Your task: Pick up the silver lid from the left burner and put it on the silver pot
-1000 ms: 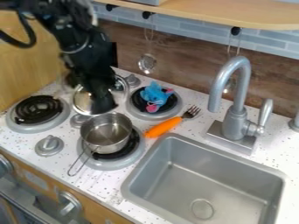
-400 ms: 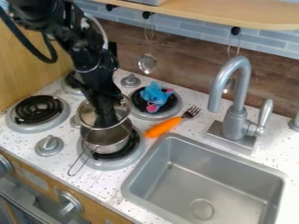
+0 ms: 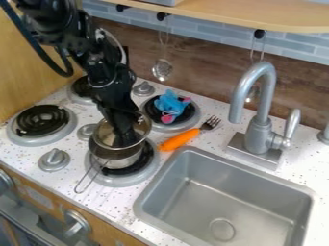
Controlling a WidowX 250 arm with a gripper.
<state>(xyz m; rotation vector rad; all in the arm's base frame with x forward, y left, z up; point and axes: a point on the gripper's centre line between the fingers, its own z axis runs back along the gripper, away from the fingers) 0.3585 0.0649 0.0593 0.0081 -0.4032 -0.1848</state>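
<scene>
The lid (image 3: 104,133), clear with a metal rim, is directly above the small metal pot (image 3: 116,159), covering most of its opening from the camera's side. The claw (image 3: 126,141) is clamped on the lid and points down over its middle; I cannot tell whether the rim touches the pot. The pot sits on a stove burner (image 3: 114,181), its wire handle pointing to the lower left of the view.

Just behind that burner is a 2nd burner (image 3: 172,129) with a blue and pink soft toy (image 3: 170,104) on it. 2 more burners lie to the left, and 3 grey knobs stand among the 4 burners. A fork (image 3: 179,140) with a thick orange handle lies on the speckled white worktop (image 3: 116,206), near the pot's burner.

Farther right, a grey sink (image 3: 257,202) is set into the worktop, with a grey tap (image 3: 259,129) behind it. 2 metal utensils hang against the back wall from black hooks under a wooden shelf (image 3: 244,13).
</scene>
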